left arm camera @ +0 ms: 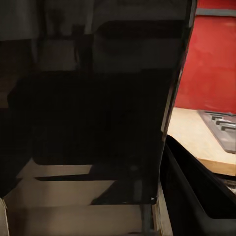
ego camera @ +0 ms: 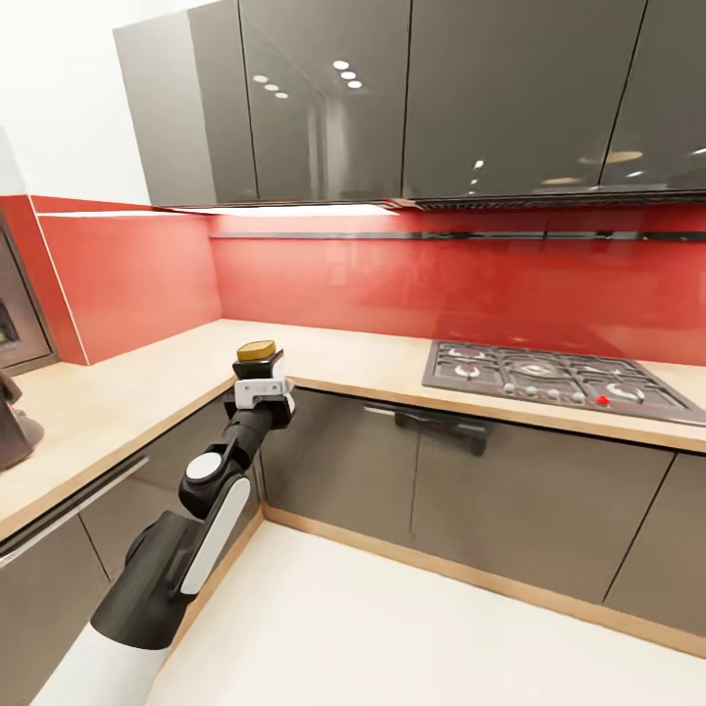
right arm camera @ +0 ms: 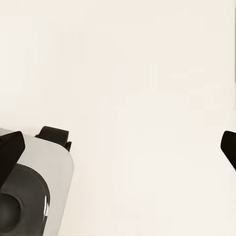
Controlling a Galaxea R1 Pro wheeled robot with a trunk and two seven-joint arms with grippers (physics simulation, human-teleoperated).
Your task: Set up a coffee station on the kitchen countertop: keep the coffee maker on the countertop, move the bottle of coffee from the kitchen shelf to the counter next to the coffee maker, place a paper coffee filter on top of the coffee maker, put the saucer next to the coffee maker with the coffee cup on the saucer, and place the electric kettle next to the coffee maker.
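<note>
In the head view my left arm reaches out over the counter's corner. Its left gripper (ego camera: 261, 382) is shut on the bottle of coffee (ego camera: 257, 359), a dark jar with a golden lid, held upright just above the countertop (ego camera: 147, 378). In the left wrist view the dark glossy bottle (left arm camera: 93, 113) sits close against the camera, with one black finger (left arm camera: 196, 196) beside it. A dark object (ego camera: 14, 424), cut off by the frame, stands on the counter at the far left; I cannot tell what it is. The right gripper (right arm camera: 120, 150) hangs open over the pale floor, its fingertips (right arm camera: 12, 152) far apart.
A gas hob (ego camera: 559, 378) is set into the counter at the right. Grey upper cabinets (ego camera: 412, 98) hang above the red backsplash (ego camera: 441, 284). A grey frame (ego camera: 15, 314) stands at the far left. My own base (right arm camera: 34, 191) shows in the right wrist view.
</note>
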